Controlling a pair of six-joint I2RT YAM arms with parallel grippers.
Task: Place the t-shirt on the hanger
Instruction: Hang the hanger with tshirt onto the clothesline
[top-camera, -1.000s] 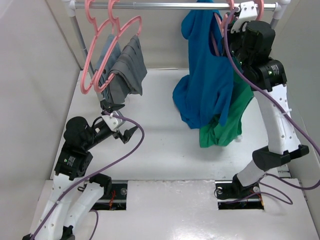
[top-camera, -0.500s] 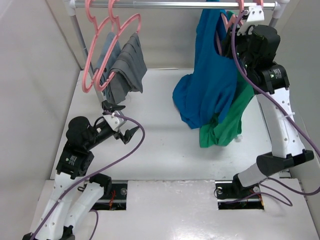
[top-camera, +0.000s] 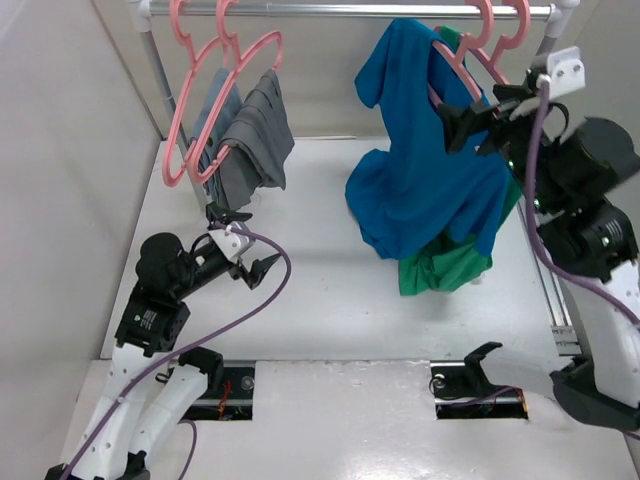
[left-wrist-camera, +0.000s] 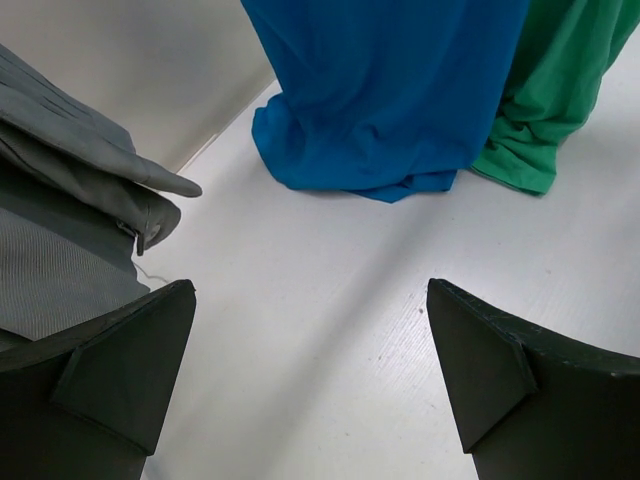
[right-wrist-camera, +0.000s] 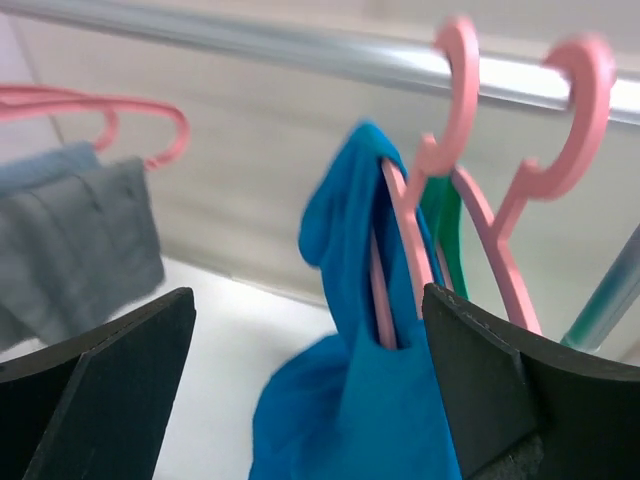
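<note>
At the right end of the rail (top-camera: 350, 10): t-shirt (top-camera: 420, 170), draped over the hanger (right-wrist-camera: 465, 70), hook over the rail, just beside the green top (top-camera: 440, 272) on the next hanger. Hangs over both shoulders of the hanger in the right wrist view. Rests its lower folds on the desk (top-camera: 320, 300).

Judged risks:
- **Snagging:** possible on any retreat of the right jaws close past the folds, with cloth or hanger dragged along the rail.
- **Crowding:** possible tangle with the green top, close behind.

Right jaws: spread wide, empty, level with the hanger's shoulder and near the cloth. Contact with the cloth not determinable from above.

Left jaws: spread wide, empty, well above the desk, near the grey garments (top-camera: 250, 130), well apart from the t-shirt.
</note>
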